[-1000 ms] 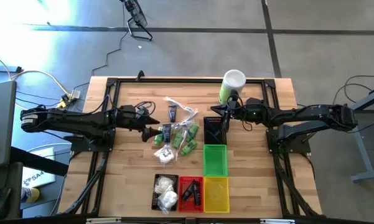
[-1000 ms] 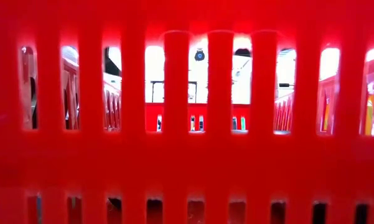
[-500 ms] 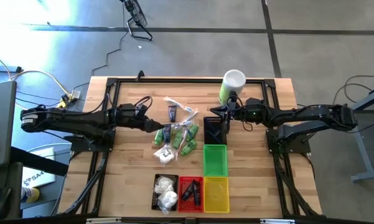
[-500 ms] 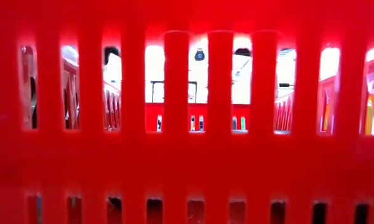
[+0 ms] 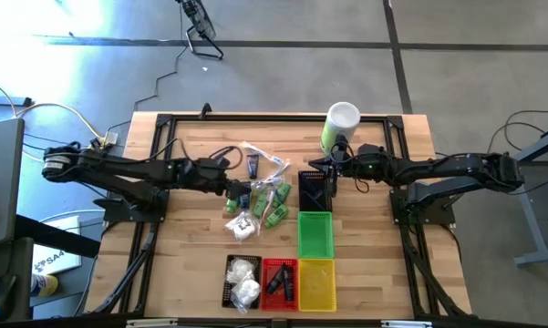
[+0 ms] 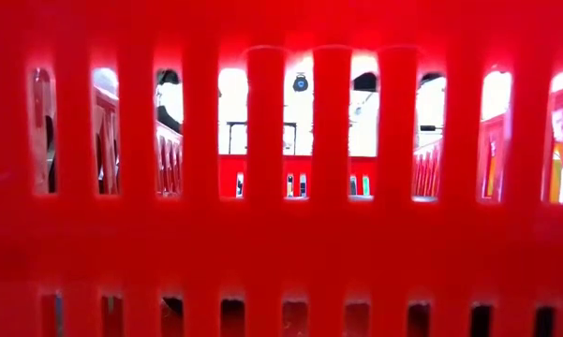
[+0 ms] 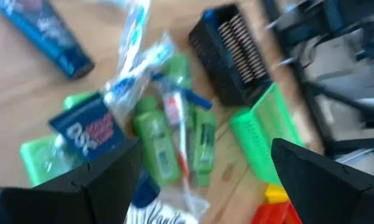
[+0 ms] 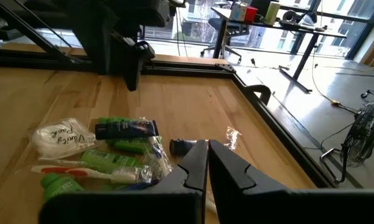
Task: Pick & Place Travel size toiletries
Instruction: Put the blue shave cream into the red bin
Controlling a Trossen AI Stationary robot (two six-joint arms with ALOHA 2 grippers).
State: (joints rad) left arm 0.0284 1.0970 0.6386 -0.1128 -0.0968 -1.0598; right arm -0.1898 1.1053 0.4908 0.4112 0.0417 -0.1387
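Observation:
The travel size toiletries lie in a pile (image 5: 260, 202) at mid-table: green bottles (image 7: 155, 146), dark blue tubes (image 7: 46, 31), clear-wrapped sticks (image 7: 137, 37) and a white pouch (image 8: 59, 134). My left gripper (image 5: 241, 191) is at the pile's left edge. It is open, and its fingers (image 7: 106, 177) stand apart over the green bottles. My right gripper (image 5: 331, 166) is shut (image 8: 207, 165) and holds nothing. It waits above the black basket (image 5: 315, 189), next to the green-and-white canister (image 5: 340, 126).
A green basket (image 5: 315, 234) lies in front of the black one. Near the front edge stand a black basket with white pouches (image 5: 242, 281), a red basket (image 5: 279, 282) holding dark items and a yellow basket (image 5: 316, 282). The red basket's slotted wall (image 6: 281, 234) fills the low view.
My left gripper has moved toward the table's right edge, onto the left side of the pile, and has rolled about its own axis. It has stayed open. The toiletries have not moved.

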